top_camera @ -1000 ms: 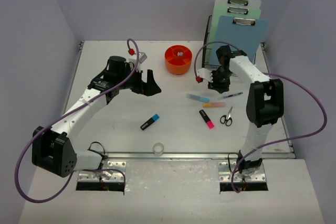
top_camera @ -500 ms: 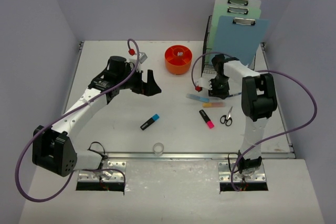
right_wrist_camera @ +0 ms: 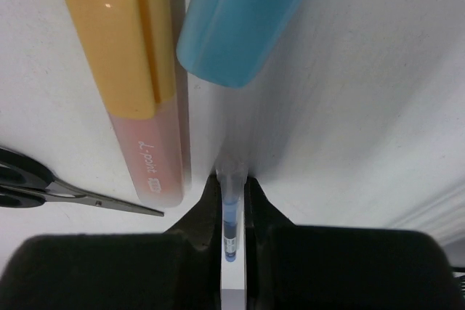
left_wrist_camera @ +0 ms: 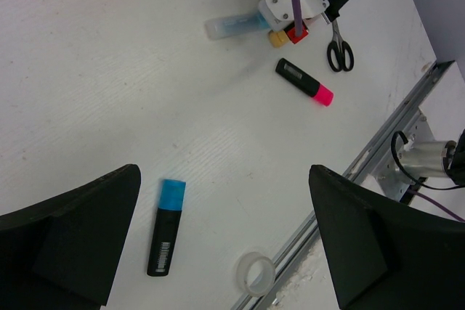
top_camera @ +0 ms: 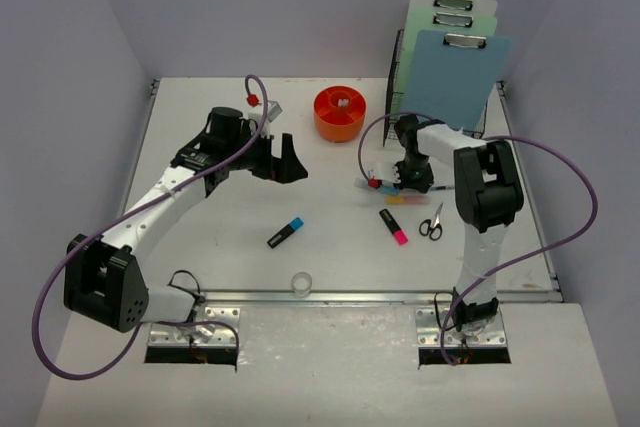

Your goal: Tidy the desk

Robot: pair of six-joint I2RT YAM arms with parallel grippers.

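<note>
White desk (top_camera: 330,187): highlighters (top_camera: 286,233), scissors (top_camera: 431,222), tape (top_camera: 301,283), pen (right_wrist_camera: 229,212)

Bright, even overhead light; soft shadows on desk (top_camera: 340,217); right wrist foreground blurred (glare on yellow highlighter (right_wrist_camera: 120,41)).

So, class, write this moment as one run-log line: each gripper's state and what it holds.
left gripper: open, empty, over desk | right gripper: shut on thin pen, beside yellow highlighter
</note>
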